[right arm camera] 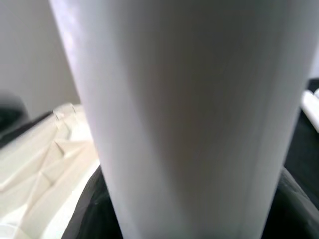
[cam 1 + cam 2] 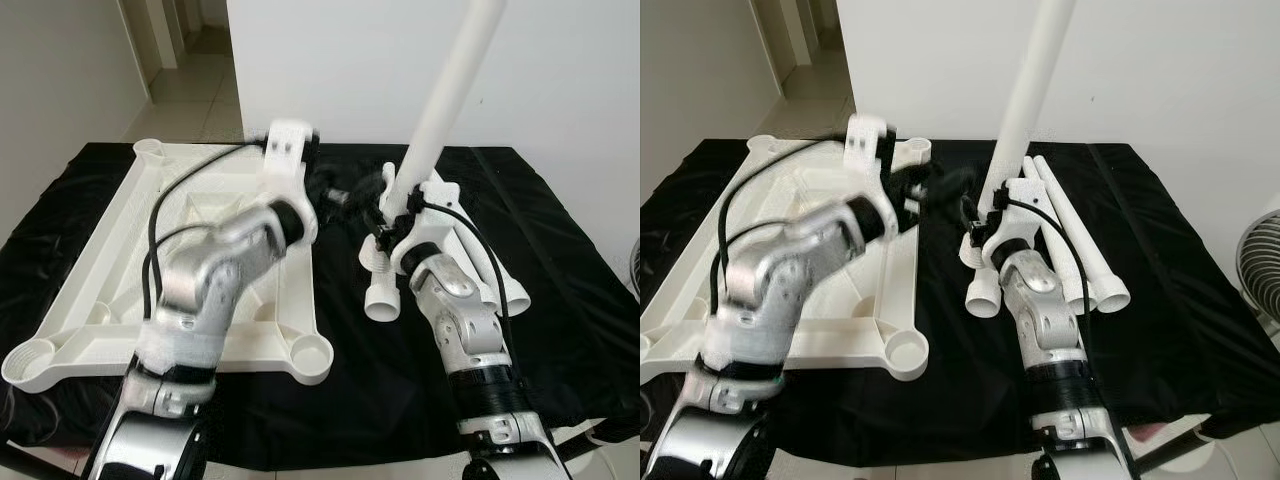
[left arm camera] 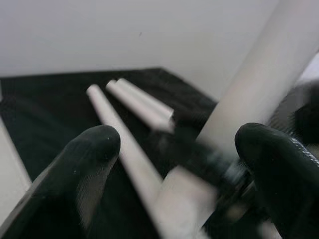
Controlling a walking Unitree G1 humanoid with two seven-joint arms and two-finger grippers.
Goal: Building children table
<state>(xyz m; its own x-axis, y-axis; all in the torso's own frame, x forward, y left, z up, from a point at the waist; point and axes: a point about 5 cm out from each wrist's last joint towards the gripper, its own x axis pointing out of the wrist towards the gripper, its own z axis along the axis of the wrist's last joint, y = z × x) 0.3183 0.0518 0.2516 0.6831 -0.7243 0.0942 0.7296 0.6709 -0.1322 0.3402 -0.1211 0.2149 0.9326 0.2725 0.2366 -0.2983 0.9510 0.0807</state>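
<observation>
Right fingers [image 2: 392,203] grip upright leg [image 2: 448,95].

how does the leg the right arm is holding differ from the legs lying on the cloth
The held table leg stands nearly upright, tilted a little, its top rising above the picture's edge; the loose table legs lie flat on the black cloth. The held leg is clamped in the right gripper; nothing touches the loose ones, which rest side by side. The held leg's lower end hangs near the cloth; the loose ones show open flared ends toward the robot. All are plain white tubes of like thickness.
</observation>
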